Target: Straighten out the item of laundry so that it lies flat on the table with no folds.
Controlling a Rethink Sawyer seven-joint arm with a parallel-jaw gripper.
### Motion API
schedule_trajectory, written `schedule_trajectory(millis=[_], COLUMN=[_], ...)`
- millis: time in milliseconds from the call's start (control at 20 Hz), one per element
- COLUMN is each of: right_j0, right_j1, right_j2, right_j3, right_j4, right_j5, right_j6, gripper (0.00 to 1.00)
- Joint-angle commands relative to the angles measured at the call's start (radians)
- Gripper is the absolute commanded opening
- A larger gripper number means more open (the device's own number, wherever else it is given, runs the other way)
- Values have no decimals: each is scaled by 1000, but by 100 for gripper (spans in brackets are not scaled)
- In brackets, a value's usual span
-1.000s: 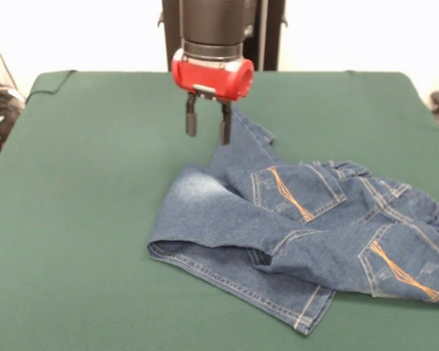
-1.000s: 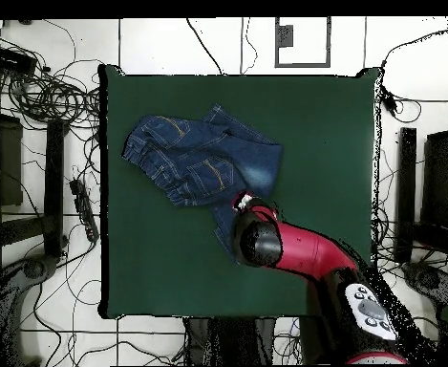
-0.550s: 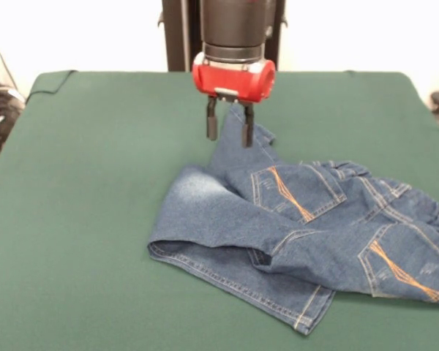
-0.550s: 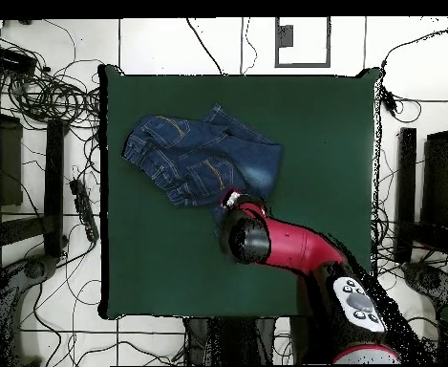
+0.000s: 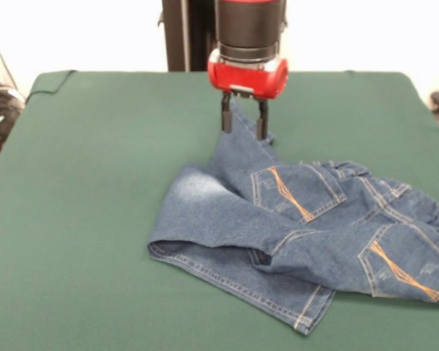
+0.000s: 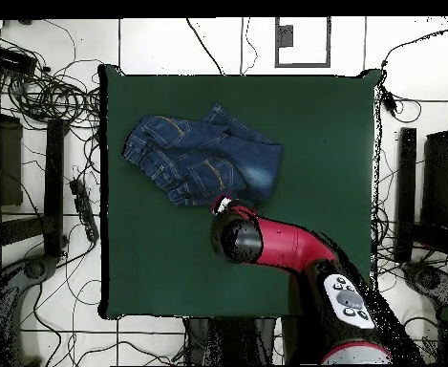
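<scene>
Gripper [image 5: 242,126] partly hidden overhead, jeans [image 5: 307,227] folded.

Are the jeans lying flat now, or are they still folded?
Folded. The jeans lie crumpled on the table, one leg doubled over itself; the open gripper hangs over the far cuff.

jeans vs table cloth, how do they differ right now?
The jeans are blue denim with tan stitching; the table is plain dark green. The jeans lie crumpled, legs folded over; the table cloth lies flat. The jeans cover only part of the much larger table. Both are fabric surfaces.
</scene>
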Motion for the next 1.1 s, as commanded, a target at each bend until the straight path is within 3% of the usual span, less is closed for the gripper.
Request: schedule_trajectory(millis=[50,550,1100], right_j0=[55,85,218], right_j1=[53,105,122], right_j2=[51,21,-122], right_j3=[40,-7,30], right_j4=[-28,-8,36], right_j5=[117,152,146], right_j6=[47,61,177], gripper=[100,100,100])
